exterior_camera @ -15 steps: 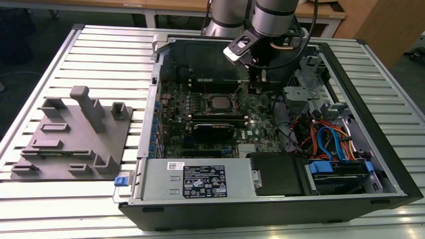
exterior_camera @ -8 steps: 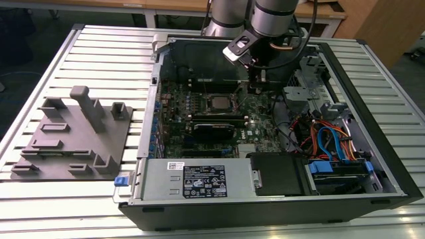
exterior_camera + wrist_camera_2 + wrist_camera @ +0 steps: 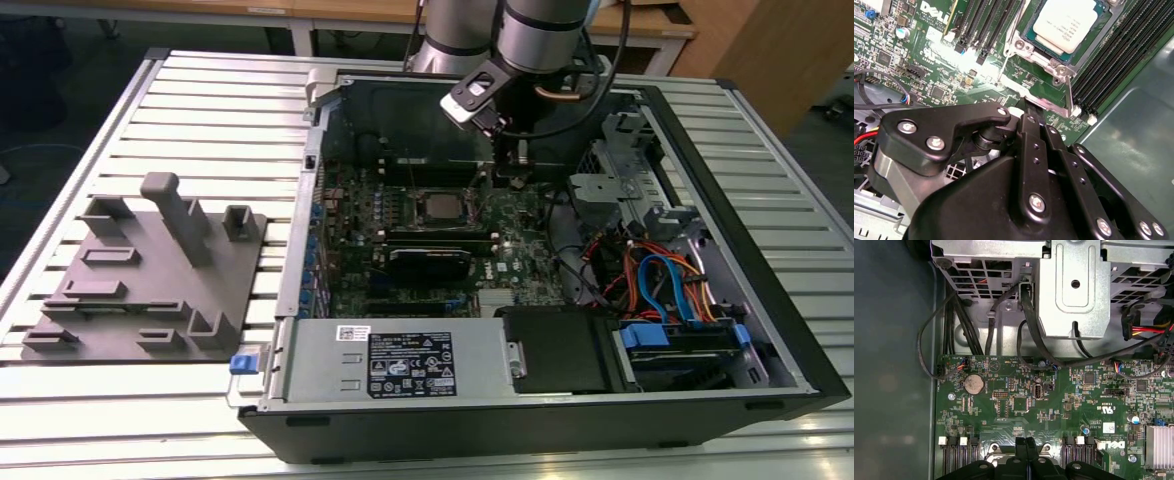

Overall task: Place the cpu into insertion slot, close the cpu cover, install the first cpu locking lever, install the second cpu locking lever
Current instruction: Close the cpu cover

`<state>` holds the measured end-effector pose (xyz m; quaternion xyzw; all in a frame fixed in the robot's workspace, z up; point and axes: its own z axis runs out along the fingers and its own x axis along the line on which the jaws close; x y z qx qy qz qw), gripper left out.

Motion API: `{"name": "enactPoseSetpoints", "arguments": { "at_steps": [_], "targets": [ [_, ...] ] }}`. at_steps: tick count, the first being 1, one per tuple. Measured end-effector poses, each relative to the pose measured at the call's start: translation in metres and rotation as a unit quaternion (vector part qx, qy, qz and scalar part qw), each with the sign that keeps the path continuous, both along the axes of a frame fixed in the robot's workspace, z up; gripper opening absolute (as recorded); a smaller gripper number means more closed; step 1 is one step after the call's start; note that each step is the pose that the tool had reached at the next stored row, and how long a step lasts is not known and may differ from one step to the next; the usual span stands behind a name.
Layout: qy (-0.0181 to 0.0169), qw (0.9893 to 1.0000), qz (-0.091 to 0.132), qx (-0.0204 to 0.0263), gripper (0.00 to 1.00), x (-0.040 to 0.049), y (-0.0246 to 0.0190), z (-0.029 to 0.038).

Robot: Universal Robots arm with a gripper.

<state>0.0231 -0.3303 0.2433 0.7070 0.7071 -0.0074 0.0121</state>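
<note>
The cpu (image 3: pixel 1066 25), a silver-topped square chip, sits in the insertion slot (image 3: pixel 1021 47) on the green motherboard (image 3: pixel 527 265); in the exterior view the cpu (image 3: pixel 438 207) lies mid-board. The silvery cpu cover (image 3: pixel 1056 62) stands open at the chip's side. Two thin wire locking levers (image 3: pixel 1004 62) (image 3: pixel 1069 92) run along the socket's sides. My black gripper (image 3: pixel 1026 104) hangs just beside the socket's corner, fingers pressed together with nothing seen between them. In the exterior view the gripper (image 3: pixel 513 168) is beyond the cpu, toward that view's right. In the first wrist view the gripper (image 3: pixel 1025 442) is above the board.
The board sits deep in an open computer case (image 3: pixel 747 390) with tall walls. A metal drive cage (image 3: pixel 1074 290) and cables (image 3: pixel 654 280) crowd one side. Long black memory slots (image 3: pixel 1119 55) flank the socket. A grey fixture plate (image 3: pixel 140 270) lies on the table at the exterior view's left.
</note>
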Motion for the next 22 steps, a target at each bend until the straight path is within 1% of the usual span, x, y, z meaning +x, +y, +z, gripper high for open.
{"name": "enactPoseSetpoints", "arguments": {
  "at_steps": [22],
  "targets": [
    [0.0000, 1.0000, 0.000, 0.0000, 0.10, -0.0048, 0.0000, 0.0000]
  ]
}}
